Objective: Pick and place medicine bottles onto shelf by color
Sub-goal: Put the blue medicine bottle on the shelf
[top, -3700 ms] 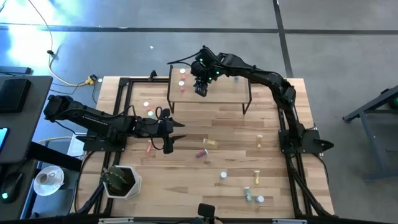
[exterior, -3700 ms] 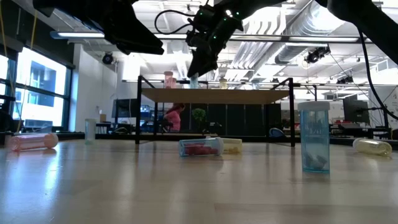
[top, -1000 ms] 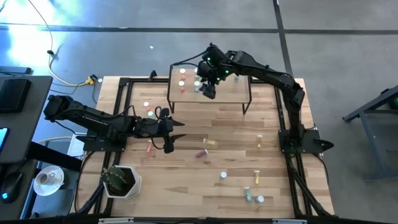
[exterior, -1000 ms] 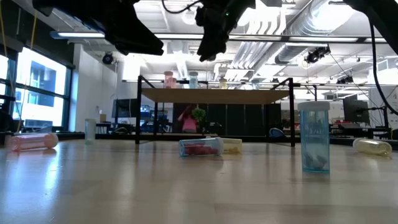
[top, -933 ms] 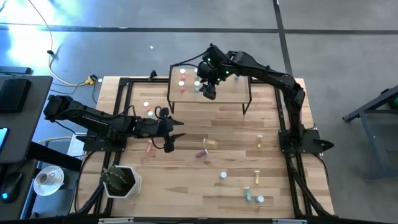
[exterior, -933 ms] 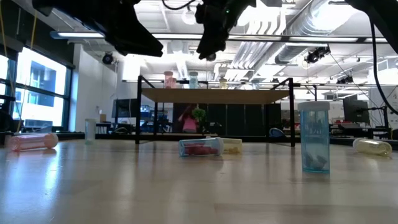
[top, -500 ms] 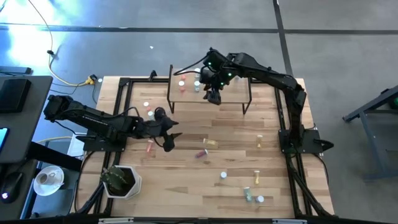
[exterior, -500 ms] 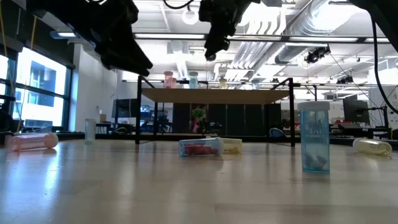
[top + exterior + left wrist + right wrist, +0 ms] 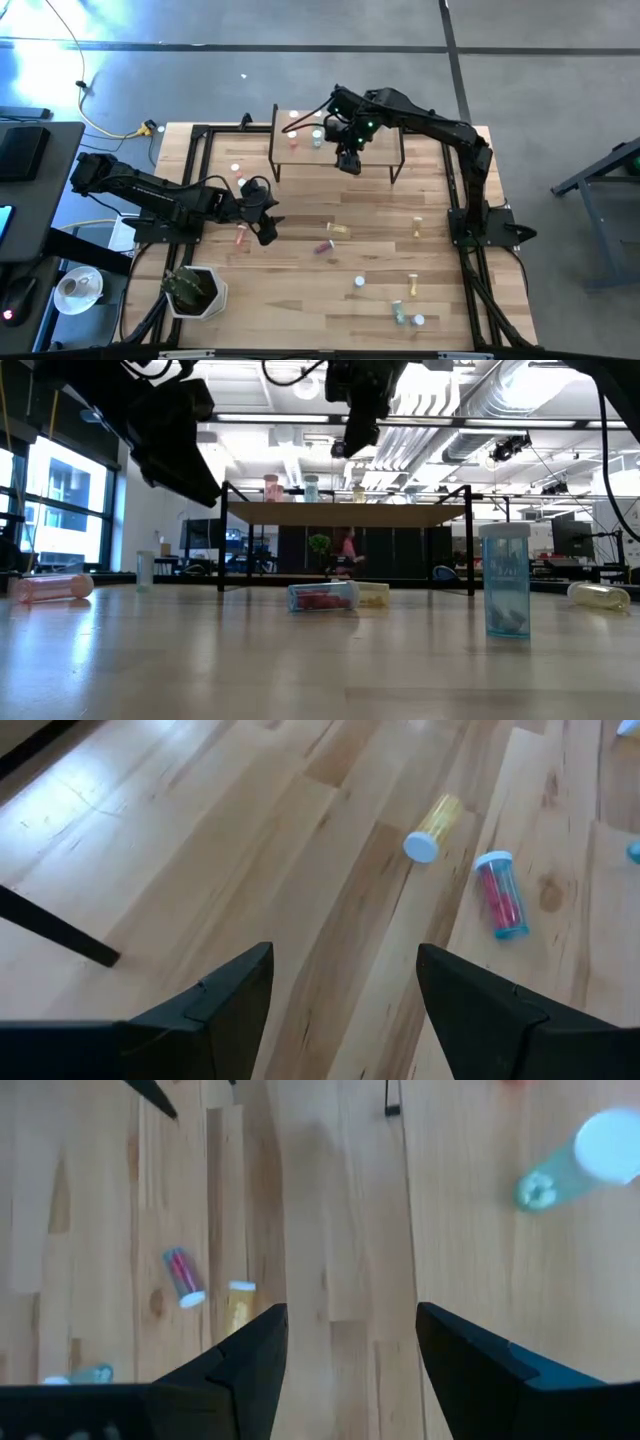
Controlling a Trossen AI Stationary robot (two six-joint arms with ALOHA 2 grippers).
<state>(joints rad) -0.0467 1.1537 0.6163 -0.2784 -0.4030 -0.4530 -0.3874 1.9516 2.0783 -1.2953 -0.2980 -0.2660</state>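
Nearby, potted plant (image 9: 193,289) beside scattered medicine bottles (image 9: 328,237)

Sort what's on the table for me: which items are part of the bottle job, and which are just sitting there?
Job items:
- medicine bottles, scattered on the tabletop, some already up top
- shelf
- right gripper, empty
- left gripper, empty

Just sitting there:
- potted plant
- white cup, off the table

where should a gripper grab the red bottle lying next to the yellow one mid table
Grip the red bottle across the middle of its body, coming straight down from above. It lies on its side on the tabletop, so the round body offers two opposite sides for the fingers; turn the fingers crosswise to its long axis. The yellow bottle lies apart from it, off its cap end, so the sides look free.
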